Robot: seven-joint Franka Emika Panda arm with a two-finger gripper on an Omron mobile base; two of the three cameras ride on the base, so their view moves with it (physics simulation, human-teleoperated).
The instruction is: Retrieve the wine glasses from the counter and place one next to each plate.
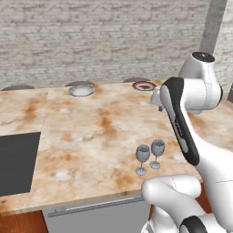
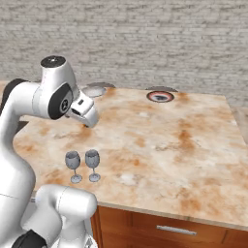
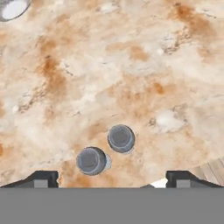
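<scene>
Two clear greyish-blue wine glasses (image 1: pixel 142 158) (image 1: pixel 157 152) stand upright side by side near the front edge of the beige veined counter (image 1: pixel 95 132); they also appear in the right base view (image 2: pixel 73 165) (image 2: pixel 92 163). From above they are two round rims (image 3: pixel 92 160) (image 3: pixel 121 138). My gripper (image 2: pixel 89 124) hangs open well above the counter, over and slightly behind the glasses, with nothing between its fingertips (image 3: pixel 42 178). The pale plate (image 1: pixel 82 90) and the red-and-black rimmed plate (image 1: pixel 144 85) lie along the far edge.
A dark cooktop (image 1: pixel 16 164) is set into the counter at the left. A brick wall (image 1: pixel 104 36) runs behind. Wood floor (image 3: pixel 214 170) shows past the counter's front edge. My own arm (image 1: pixel 182 123) rises just right of the glasses.
</scene>
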